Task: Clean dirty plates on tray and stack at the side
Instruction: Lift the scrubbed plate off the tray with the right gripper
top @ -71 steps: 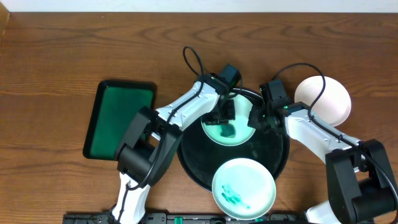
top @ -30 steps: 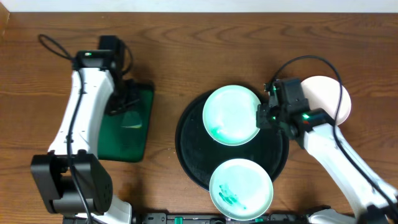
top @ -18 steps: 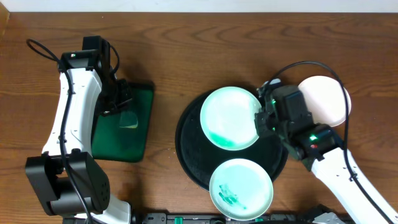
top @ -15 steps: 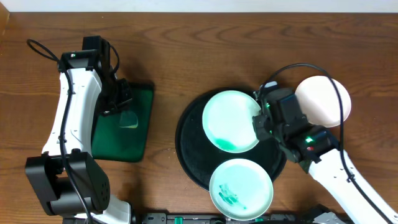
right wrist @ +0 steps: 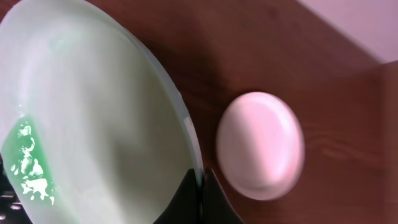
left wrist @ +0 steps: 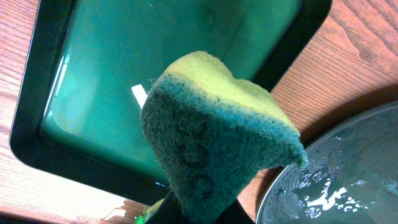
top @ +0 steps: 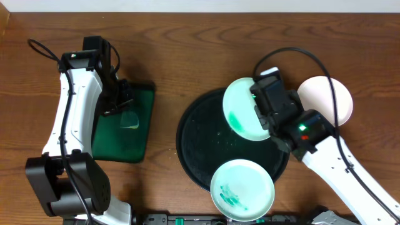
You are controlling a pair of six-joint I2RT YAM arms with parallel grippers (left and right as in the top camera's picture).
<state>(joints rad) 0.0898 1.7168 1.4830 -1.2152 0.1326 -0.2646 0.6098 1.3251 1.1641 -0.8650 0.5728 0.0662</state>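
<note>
Altogether three plates [top: 240,111] [top: 242,189] [top: 324,100], black tray [top: 200,144], green tray [top: 122,140], one sponge [left wrist: 211,155].

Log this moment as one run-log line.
left hand: shut on sponge, over green tray | right hand: shut on smeared plate rim, tilted over black tray | other smeared plate: on black tray

The left arm [top: 74,109] and right arm [top: 340,172] are built alike, with smooth white shells over the long links and chunky black housings at the joints. A thin black cable [top: 39,51] loops off the left wrist, and a second cable [top: 309,57] arcs above the right. A small green light [top: 304,127] glows on the right wrist block, whose fingers [right wrist: 185,200] are black
</note>
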